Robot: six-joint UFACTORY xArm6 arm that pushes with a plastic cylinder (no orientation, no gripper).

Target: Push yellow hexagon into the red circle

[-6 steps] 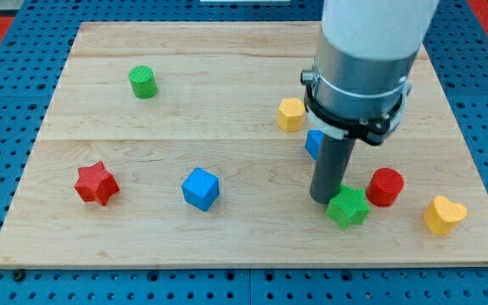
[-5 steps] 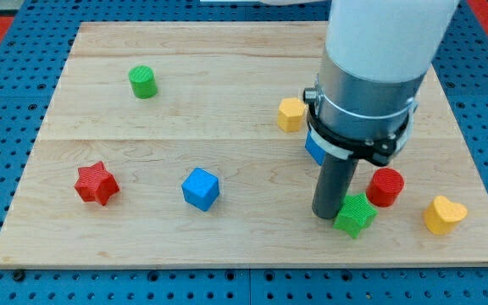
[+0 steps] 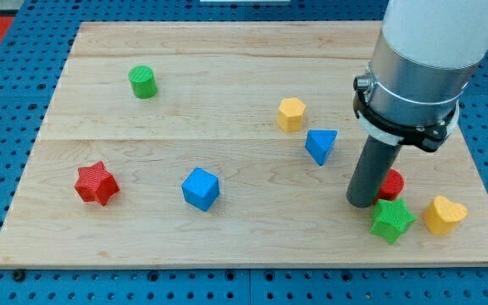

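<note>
**Tip beside the red circle, yellow hexagon apart**

Green star point(image 3: 392, 220) sits nearest. My tip point(image 3: 362, 203) touches the red circle point(image 3: 390, 184) at its nine o'clock. No pincer: only a rod. Yellow hexagon point(image 3: 291, 114) lies at eleven o'clock, well apart, on the surface point(image 3: 227, 85).

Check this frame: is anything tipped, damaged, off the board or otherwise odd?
Nothing is damaged or off the board. One oddity: my tip sits beside the red circle and green star at the view's lower right, well away from the yellow hexagon, which lies untouched further up and left.
</note>
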